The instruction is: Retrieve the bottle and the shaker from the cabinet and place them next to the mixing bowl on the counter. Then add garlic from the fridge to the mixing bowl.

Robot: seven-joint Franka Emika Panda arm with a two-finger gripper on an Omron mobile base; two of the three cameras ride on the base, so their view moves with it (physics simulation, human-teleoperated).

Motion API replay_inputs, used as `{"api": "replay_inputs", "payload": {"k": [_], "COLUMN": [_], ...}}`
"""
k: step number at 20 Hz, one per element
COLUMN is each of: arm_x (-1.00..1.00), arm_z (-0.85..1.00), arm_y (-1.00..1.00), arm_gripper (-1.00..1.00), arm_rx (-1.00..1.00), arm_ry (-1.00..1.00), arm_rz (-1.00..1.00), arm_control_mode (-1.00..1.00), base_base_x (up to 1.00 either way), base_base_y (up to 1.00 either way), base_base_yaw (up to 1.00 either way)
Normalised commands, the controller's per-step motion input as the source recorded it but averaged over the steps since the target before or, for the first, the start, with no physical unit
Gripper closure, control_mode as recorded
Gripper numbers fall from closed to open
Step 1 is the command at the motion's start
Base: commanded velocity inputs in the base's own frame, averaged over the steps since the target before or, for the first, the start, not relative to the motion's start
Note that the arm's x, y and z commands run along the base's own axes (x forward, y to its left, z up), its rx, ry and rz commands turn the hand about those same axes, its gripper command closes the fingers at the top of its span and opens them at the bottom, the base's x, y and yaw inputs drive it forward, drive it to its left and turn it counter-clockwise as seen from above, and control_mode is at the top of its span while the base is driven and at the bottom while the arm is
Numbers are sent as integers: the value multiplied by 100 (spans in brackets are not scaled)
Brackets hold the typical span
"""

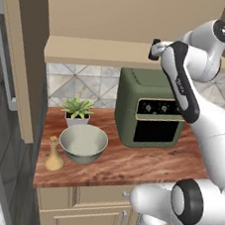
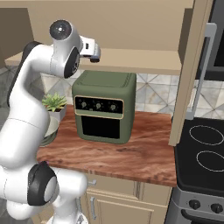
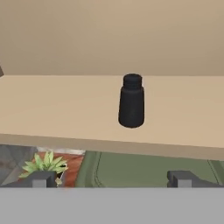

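The shaker [image 3: 131,107], small, dark and capped, stands upright on the tan cabinet shelf [image 3: 52,109], straight ahead of my gripper [image 3: 113,179]. The jaws are open with nothing between them, and the fingertips [image 3: 41,178] are still short of the shelf's front edge. From the base views the gripper [image 1: 153,49] [image 2: 95,56] is raised to shelf height above the green oven. On the counter below, the tan bottle [image 1: 54,156] stands upright just left of the grey mixing bowl [image 1: 83,143]. Garlic and fridge are out of view.
A green countertop oven [image 1: 150,109] [image 2: 103,107] sits right under the shelf. A potted plant [image 1: 77,110] stands behind the bowl. An open cabinet door [image 2: 192,65] hangs at the right, beside a black stove [image 2: 205,153]. Another door panel [image 1: 21,58] hangs at the left.
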Motion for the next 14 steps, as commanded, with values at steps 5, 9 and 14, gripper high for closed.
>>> {"api": "replay_inputs", "payload": {"k": [5, 9, 14], "arm_x": [27, 23, 20], "arm_z": [0, 0, -1], "arm_y": [-3, 0, -4], "arm_gripper": [-100, -100, -100], "arm_rx": [0, 0, 0], "arm_ry": [0, 0, 0], "arm_rz": [-1, -2, -2], "arm_control_mode": [-100, -100, -100], "base_base_x": [0, 0, 0], "base_base_y": [0, 0, 0], "base_base_yaw": [0, 0, 0]}}
